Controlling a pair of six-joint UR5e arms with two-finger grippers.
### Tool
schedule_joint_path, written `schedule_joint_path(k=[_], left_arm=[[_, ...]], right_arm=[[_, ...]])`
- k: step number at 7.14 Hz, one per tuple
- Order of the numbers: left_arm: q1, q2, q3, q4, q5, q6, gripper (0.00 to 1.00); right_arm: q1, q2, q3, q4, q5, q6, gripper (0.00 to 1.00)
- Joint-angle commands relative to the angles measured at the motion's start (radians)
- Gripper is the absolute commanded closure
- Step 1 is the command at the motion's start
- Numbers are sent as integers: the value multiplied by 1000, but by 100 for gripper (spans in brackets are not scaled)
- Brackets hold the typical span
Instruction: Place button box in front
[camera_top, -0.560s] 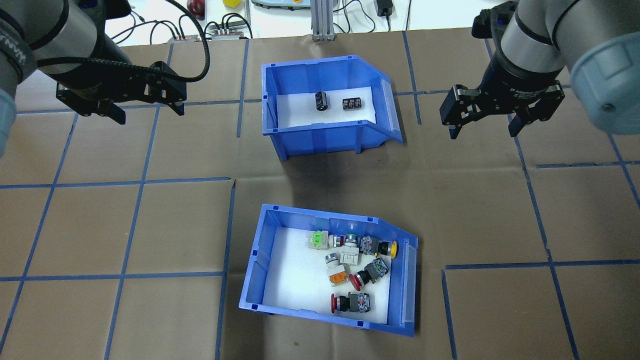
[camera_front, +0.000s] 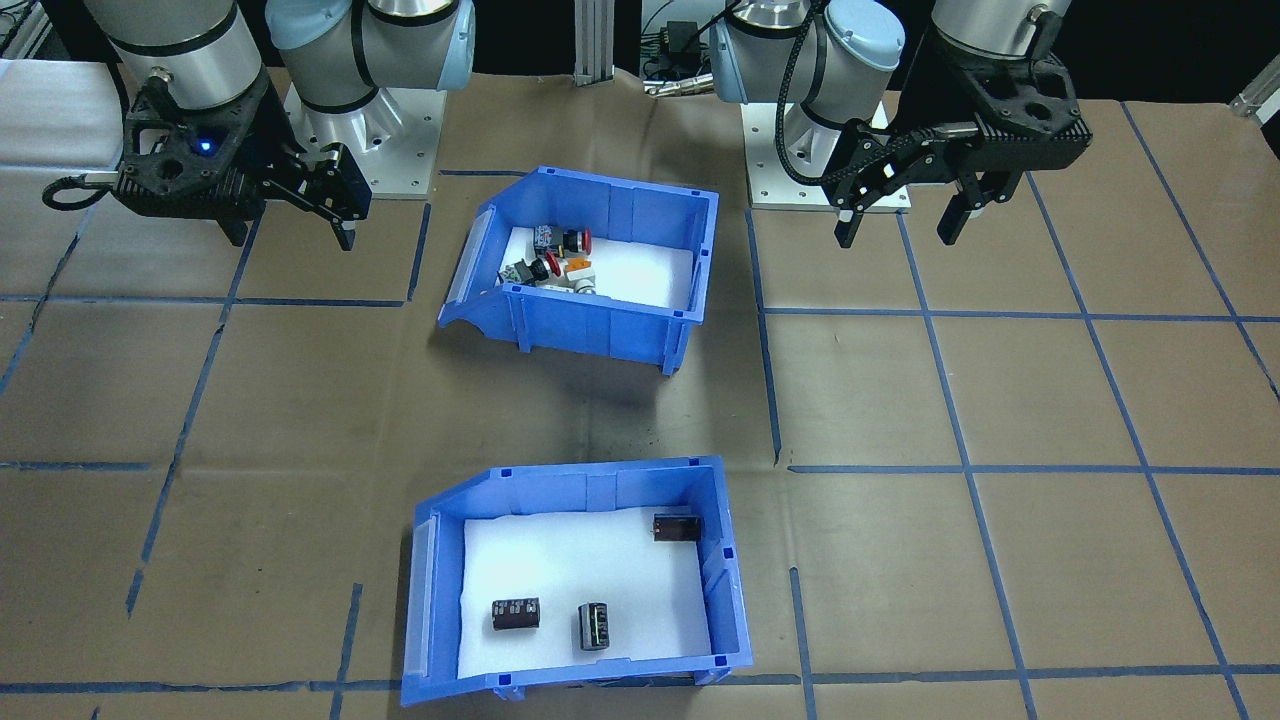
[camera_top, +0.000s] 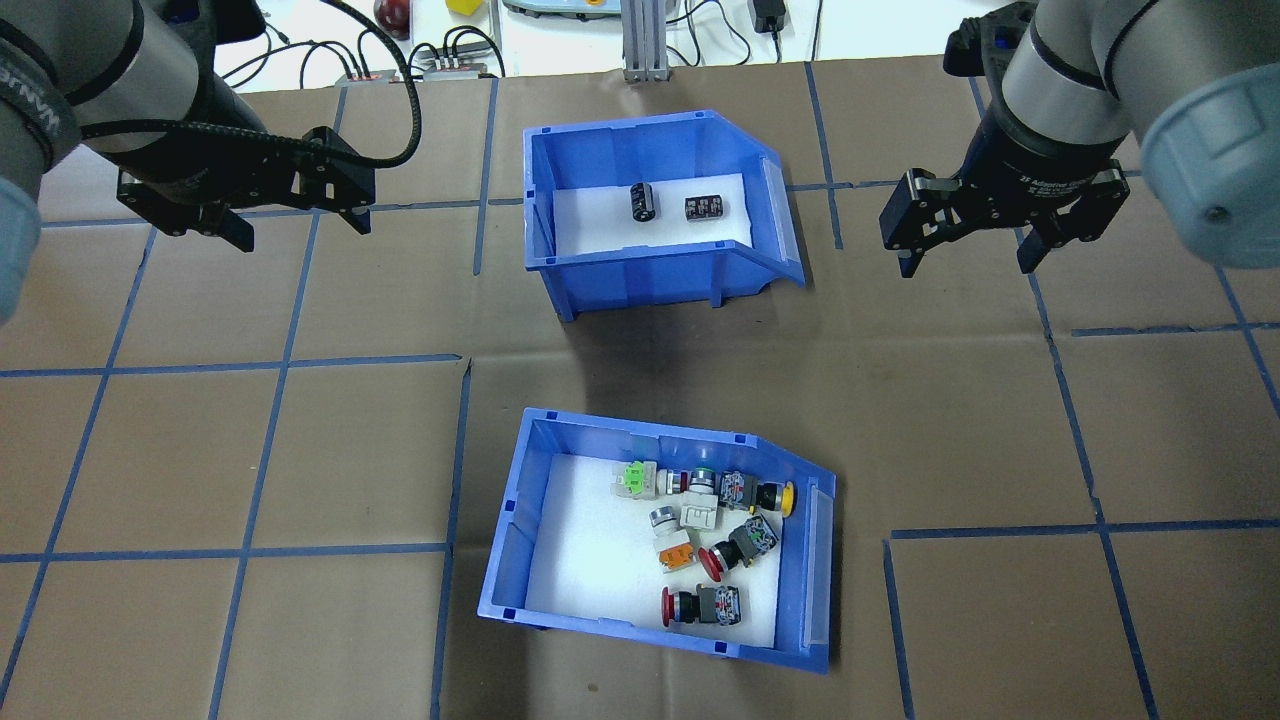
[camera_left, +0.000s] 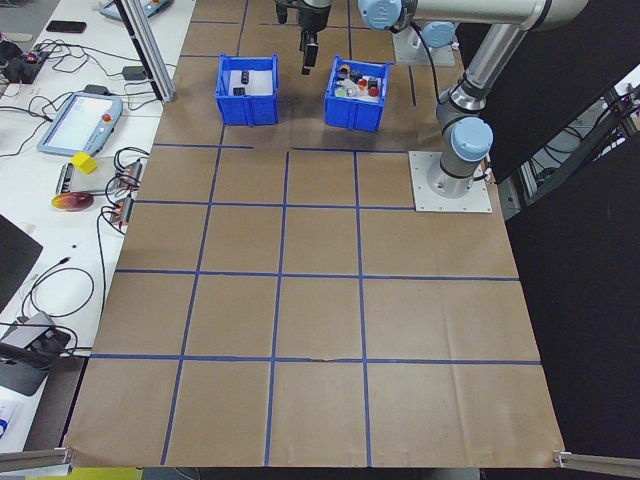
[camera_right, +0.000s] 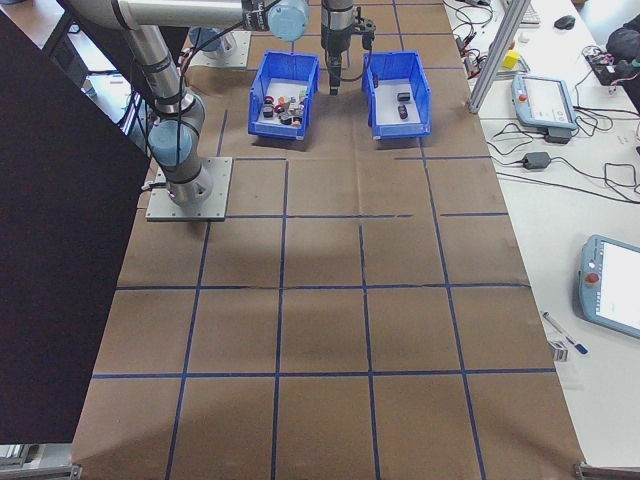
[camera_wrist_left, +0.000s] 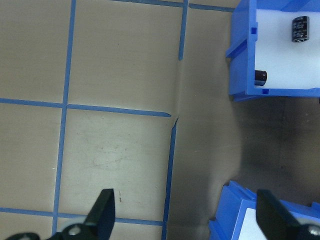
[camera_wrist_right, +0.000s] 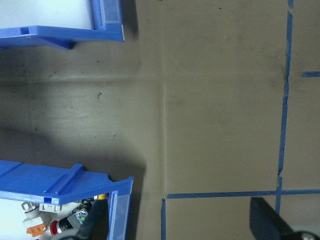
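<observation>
The button box (camera_top: 512, 540), a blue bin with a white lining and several red, yellow, orange and green push buttons, sits on the near middle of the table. It also shows close to the robot bases in the front-facing view (camera_front: 590, 322), and its corners show in the wrist views (camera_wrist_left: 231, 210) (camera_wrist_right: 50, 182). My left gripper (camera_top: 300, 228) (camera_front: 895, 235) hovers open and empty over the far left, away from both bins. My right gripper (camera_top: 966, 263) (camera_front: 292, 238) hangs open and empty at the far right.
A second blue bin (camera_top: 540, 200) with a few dark capacitors (camera_top: 641, 201) stands farther out, directly beyond the button box. Brown paper with blue tape lines covers the table. Cables and an aluminium post (camera_top: 640, 45) line the far edge.
The left gripper has edged very slightly to the right. Both bins and the right arm are where they were.
</observation>
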Motion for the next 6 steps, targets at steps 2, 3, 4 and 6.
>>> schedule_joint_path(k=[2, 3, 4, 6], left_arm=[[-3, -15, -10, -2, -9, 8, 1], [-6, 3, -44, 1, -11, 1, 1], [-7, 25, -77, -4, -9, -9, 1], [-20, 106, -194, -4, -18, -162, 1]], right_arm=[[2, 14, -4, -8, 12, -50, 0], [2, 24, -23, -43, 11, -192, 0], [3, 76, -67, -40, 0, -293, 0], [9, 206, -186, -34, 9, -535, 0]])
